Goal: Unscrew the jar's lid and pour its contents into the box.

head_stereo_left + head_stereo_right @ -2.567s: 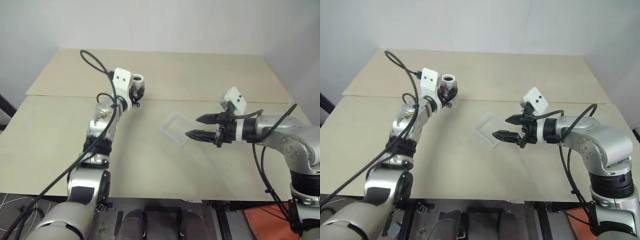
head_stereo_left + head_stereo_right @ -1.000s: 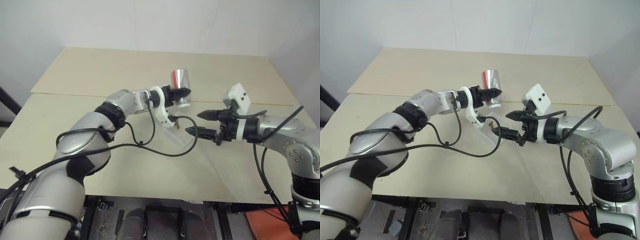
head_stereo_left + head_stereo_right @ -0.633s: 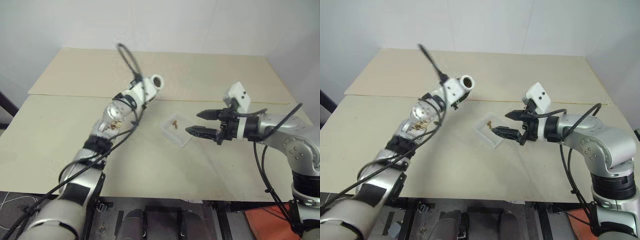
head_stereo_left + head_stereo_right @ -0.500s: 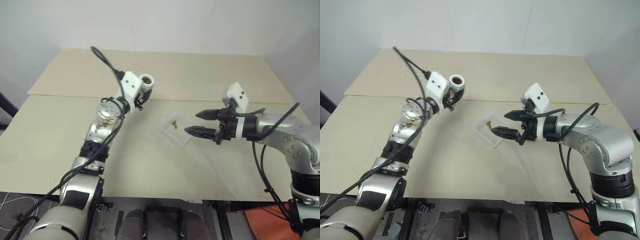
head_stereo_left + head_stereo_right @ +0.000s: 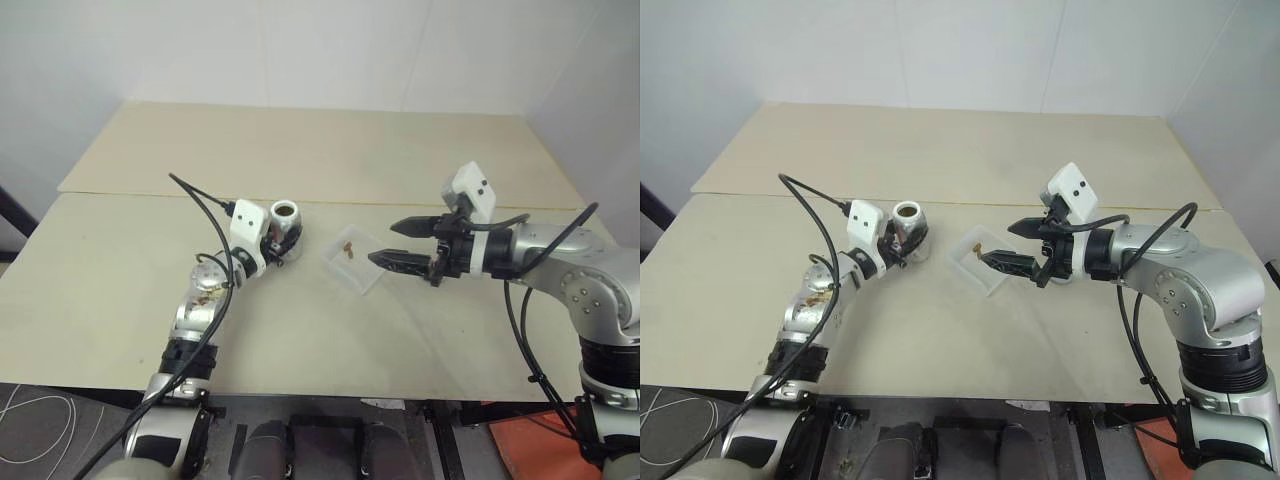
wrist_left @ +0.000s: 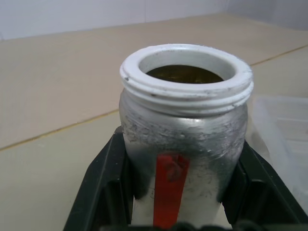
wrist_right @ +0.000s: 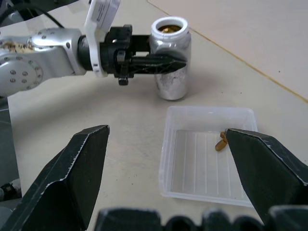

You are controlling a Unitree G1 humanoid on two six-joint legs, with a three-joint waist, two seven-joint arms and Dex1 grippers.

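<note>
The jar (image 5: 286, 227) stands upright on the table just left of the box, its mouth open and a red stripe down its silvery side (image 6: 169, 187). My left gripper (image 5: 281, 240) is shut on the jar, one black finger (image 6: 108, 185) on each side. The box (image 5: 353, 259), a clear shallow tray, holds the contents (image 7: 221, 143), a couple of small brown lumps. My right gripper (image 5: 381, 243) hovers open at the box's right edge with nothing between its fingers. The lid is out of view.
The table is two pale boards with a seam (image 5: 150, 195) running across behind the jar and box. A black cable (image 5: 205, 205) loops off my left arm over the table. The table's front edge (image 5: 330, 392) lies close to me.
Earlier my left gripper held the jar tipped above the box. It has since swung back left and set the jar upright on the table. Brown lumps now lie in the box. The right gripper stayed put.
</note>
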